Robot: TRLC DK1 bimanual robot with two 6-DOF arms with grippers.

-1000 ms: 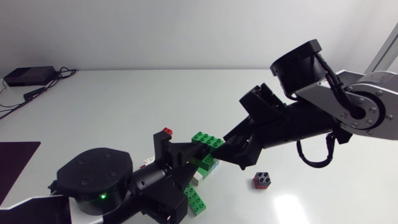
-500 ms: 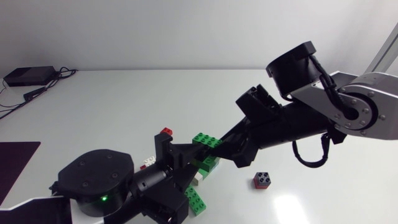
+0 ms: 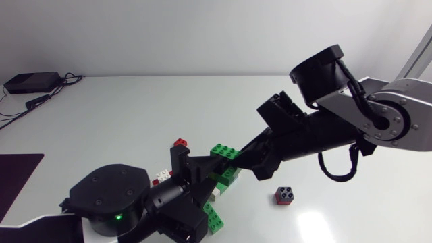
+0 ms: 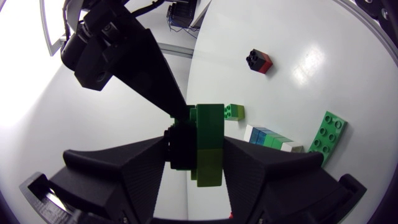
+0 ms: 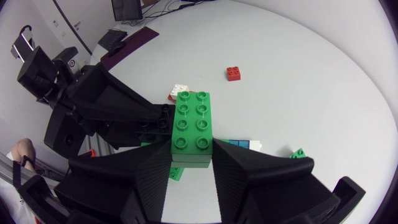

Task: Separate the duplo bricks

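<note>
Head view, white table (image 3: 135, 108), L gripper (image 4: 196, 149), R gripper (image 5: 191, 157) both clamping green bricks (image 3: 224, 152)

The left pincer (image 3: 210, 174) hides part of the green brick stack (image 3: 225, 152).

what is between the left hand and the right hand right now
Only the green duplo stack. The left hand and the right hand each clamp it, meeting from opposite sides. Both wrist views show this, and so does the head view.
</note>
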